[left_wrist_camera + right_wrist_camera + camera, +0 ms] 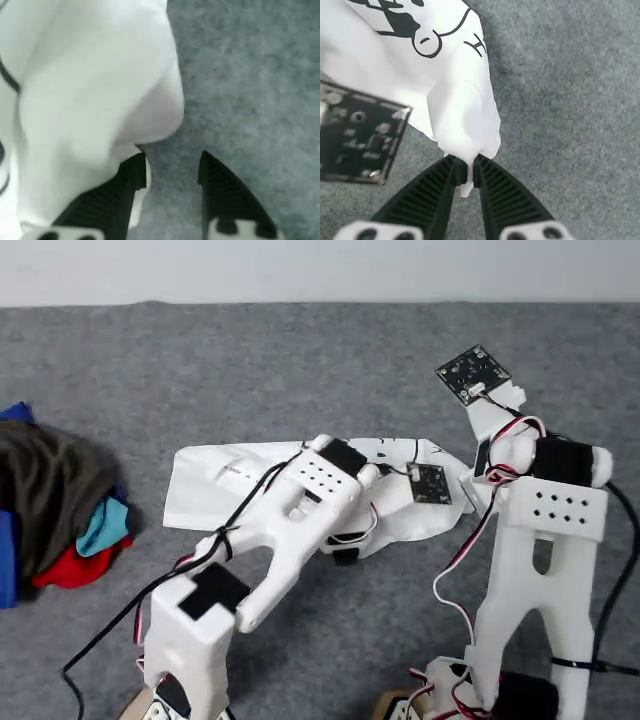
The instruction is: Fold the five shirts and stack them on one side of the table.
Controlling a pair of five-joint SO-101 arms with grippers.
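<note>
At the middle of the table [300, 370], clamps the right gripper [468, 169] tight on the 3 o'clock corner of the white shirt [215, 485]. Holds the left gripper [173, 162] released, jaws apart, at the shirt's 6 o'clock edge. Has a heap of shirts [50, 505] at 9 o'clock.

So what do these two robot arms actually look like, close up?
The left arm and right arm are white plastic shells with rows of small holes, black motor blocks at the joints, and red, white and black cables along them. Each wrist carries a dark circuit board. The left gripper and right gripper have black, ribbed, pointed fingers.
</note>
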